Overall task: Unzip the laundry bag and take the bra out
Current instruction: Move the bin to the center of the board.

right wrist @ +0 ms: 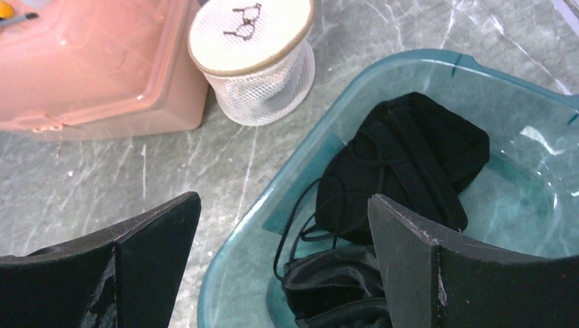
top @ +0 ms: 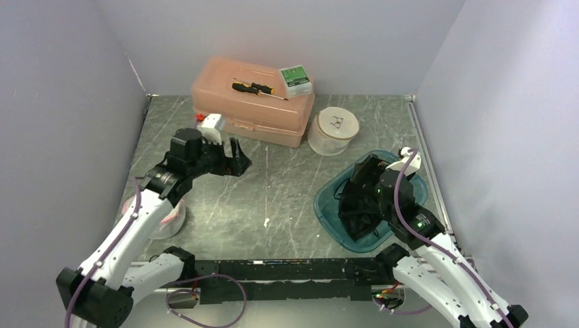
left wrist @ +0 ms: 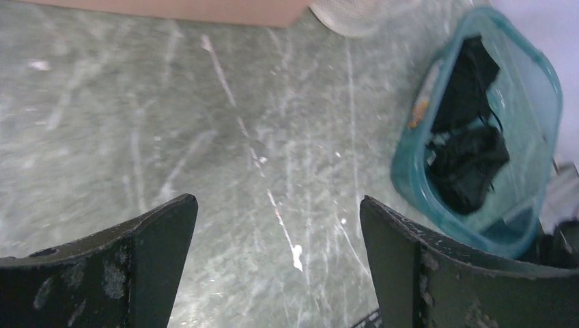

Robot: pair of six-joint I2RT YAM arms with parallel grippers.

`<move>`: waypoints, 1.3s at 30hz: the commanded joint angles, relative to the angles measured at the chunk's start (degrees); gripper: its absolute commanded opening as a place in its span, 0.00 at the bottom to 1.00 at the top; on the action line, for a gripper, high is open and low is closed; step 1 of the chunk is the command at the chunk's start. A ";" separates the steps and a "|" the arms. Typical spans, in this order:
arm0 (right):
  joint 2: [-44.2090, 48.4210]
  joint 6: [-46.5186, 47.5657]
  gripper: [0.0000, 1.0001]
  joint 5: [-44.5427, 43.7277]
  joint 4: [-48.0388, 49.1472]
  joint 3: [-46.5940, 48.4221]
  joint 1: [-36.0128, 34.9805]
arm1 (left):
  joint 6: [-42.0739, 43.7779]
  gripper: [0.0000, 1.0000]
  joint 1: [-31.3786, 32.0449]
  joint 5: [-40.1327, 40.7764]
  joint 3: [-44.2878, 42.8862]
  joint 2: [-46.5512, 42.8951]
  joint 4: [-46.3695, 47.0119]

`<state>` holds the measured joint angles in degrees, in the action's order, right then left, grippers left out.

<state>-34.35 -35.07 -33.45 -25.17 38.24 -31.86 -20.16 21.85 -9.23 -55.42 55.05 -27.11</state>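
Laundry bag [right wrist: 251,61], soft light mesh, stands near the counter's [top: 273,198] far edge; zipper pull unseen, likely along its rim. Left gripper [left wrist: 278,205] and right gripper [right wrist: 283,198] gape, empty.

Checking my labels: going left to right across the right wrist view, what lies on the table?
Pink translucent plastic box → white round mesh laundry bag → teal plastic tub holding black fabric garments.

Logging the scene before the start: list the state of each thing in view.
Laundry bag: upright, looks zipped shut.
Pink case: lid shut.
Black garments: bunched inside teal tub.
Left tool: open, empty, above bare table.
Right tool: open, empty, over the tub's edge.
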 commanded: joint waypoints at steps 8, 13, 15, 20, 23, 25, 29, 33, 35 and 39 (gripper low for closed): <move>5.51 -1.80 0.96 3.50 -1.63 -4.25 0.03 | 2.34 0.95 23.62 -7.79 -9.75 19.98 1.74; 6.98 0.88 0.96 13.21 0.66 -4.15 -0.03 | 10.88 0.84 31.79 -4.49 -19.55 32.97 0.50; 7.33 1.02 0.96 16.03 -0.87 -2.99 0.03 | 13.18 0.83 31.93 -4.39 -21.15 37.41 1.26; 10.31 -0.28 0.95 16.28 -5.23 -2.32 0.04 | 15.21 0.83 31.53 -7.87 -26.59 46.40 2.81; 12.98 -0.95 0.95 15.21 -6.95 -3.06 0.00 | 14.43 0.82 31.54 -7.79 -29.47 51.76 3.58; 14.90 -1.02 0.95 16.12 -7.32 -3.20 0.03 | 14.36 0.82 31.35 -7.32 -29.83 54.11 4.84; 16.07 -1.07 0.94 18.85 -7.48 -3.02 0.04 | 12.73 0.82 31.01 -10.98 -27.90 55.58 11.48; 16.42 -1.43 0.94 18.64 -8.16 -2.60 0.04 | 10.84 0.74 30.98 -13.35 -28.85 57.34 14.15; 16.90 -1.65 0.94 18.29 -8.40 -2.30 0.01 | 9.73 0.66 31.06 -13.85 -29.09 58.06 15.10; 17.76 -1.99 0.94 17.44 -9.47 -0.32 0.01 | 6.63 0.48 31.38 -12.96 -27.40 58.10 19.25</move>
<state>-17.72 -36.34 -15.81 -34.22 34.09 -31.81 -10.28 52.97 -20.53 -82.74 112.46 -14.61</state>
